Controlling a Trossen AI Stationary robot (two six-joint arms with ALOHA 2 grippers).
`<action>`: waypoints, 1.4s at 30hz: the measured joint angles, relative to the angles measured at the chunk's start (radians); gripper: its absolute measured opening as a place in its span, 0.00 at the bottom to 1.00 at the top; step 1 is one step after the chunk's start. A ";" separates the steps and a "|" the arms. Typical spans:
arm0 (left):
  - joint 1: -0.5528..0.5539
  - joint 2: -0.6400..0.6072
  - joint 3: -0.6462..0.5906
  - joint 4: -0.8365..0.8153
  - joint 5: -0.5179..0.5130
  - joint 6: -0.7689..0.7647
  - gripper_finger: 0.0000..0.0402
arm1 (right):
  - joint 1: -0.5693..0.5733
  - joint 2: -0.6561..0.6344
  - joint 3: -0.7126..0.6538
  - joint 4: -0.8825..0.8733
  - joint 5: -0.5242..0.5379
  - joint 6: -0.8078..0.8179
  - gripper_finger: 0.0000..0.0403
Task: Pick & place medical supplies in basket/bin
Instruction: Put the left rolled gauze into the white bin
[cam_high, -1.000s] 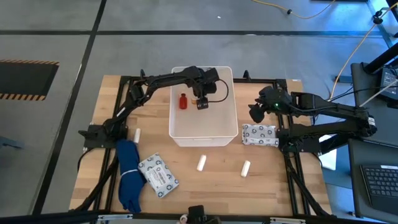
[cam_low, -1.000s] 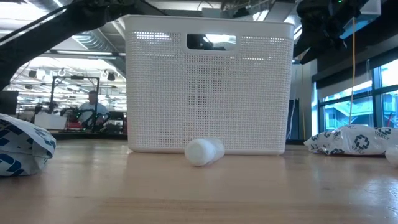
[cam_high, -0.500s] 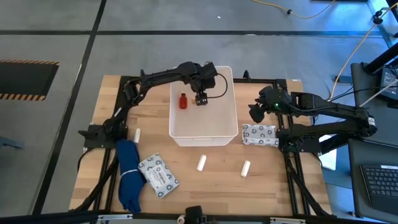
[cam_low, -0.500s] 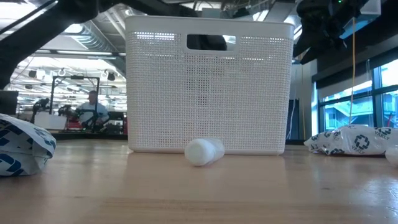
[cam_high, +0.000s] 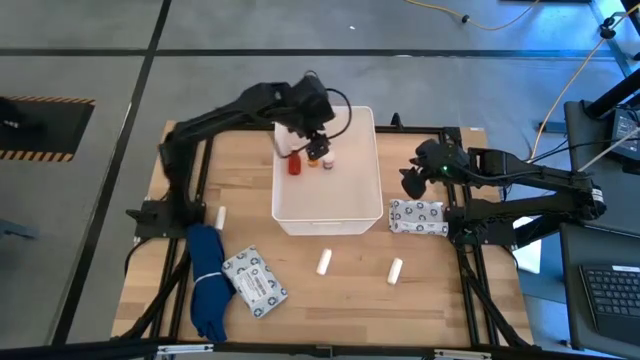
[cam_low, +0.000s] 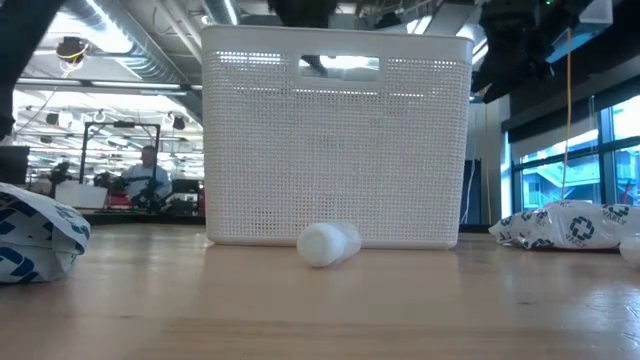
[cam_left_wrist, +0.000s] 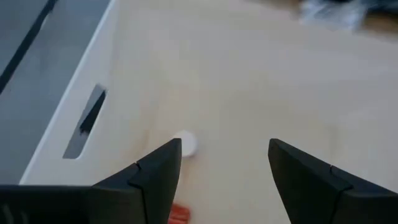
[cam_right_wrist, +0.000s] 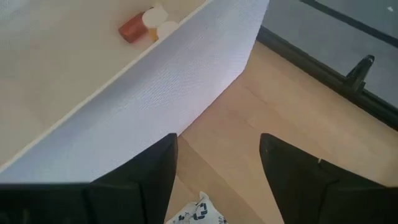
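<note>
left gripper (cam_high: 318, 150) rises open above white bin.

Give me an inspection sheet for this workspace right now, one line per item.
Surface: wooden table, dark frame rails along its edges.
Job's things: white bin holds a red bottle, a small orange vial and a small white-capped vial; three white cylinders and two printed packets lie on the table outside the bin.
Clutter: blue cloth beside one packet.
End effectors: left end effector open above the bin; right end effector open, beside the bin.
Cables: black lead on the left arm.
Surroundings: a person at a desk, far off.
</note>
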 joint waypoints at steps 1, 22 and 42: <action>-0.016 -0.028 0.000 0.000 0.002 -0.012 0.58 | 0.000 0.000 0.000 -0.004 -0.012 -0.007 0.57; -0.305 -0.185 0.001 -0.386 -0.132 -0.424 0.55 | 0.001 0.000 0.000 -0.082 -0.066 -0.180 0.57; -0.362 -0.512 -0.650 -0.471 -0.304 -1.173 0.53 | 0.002 0.000 0.000 -0.093 -0.066 -0.210 0.57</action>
